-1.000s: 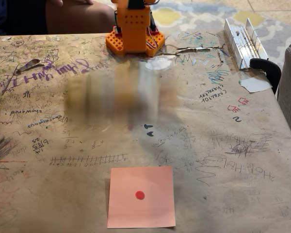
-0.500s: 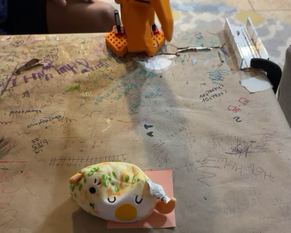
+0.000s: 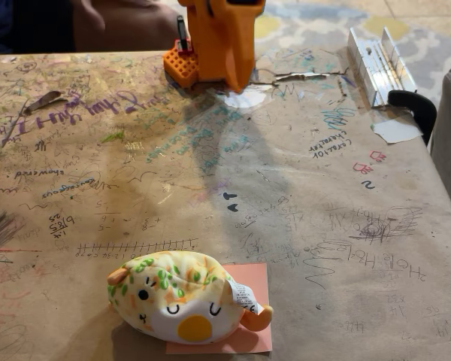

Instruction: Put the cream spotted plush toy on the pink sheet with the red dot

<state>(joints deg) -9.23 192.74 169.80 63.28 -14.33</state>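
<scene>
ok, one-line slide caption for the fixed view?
Cream spotted plush toy lies on the pink sheet; orange arm stands at the table's far edge.

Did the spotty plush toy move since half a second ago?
No. The cream spotted plush toy lies where it did, covering most of the pink sheet, with the same strip of pink showing on its right in the fixed view.

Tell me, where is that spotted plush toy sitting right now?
In the fixed view the cream spotted plush toy lies near the bottom edge, left of centre, resting on the pink sheet, far from the orange arm at the top.
</scene>
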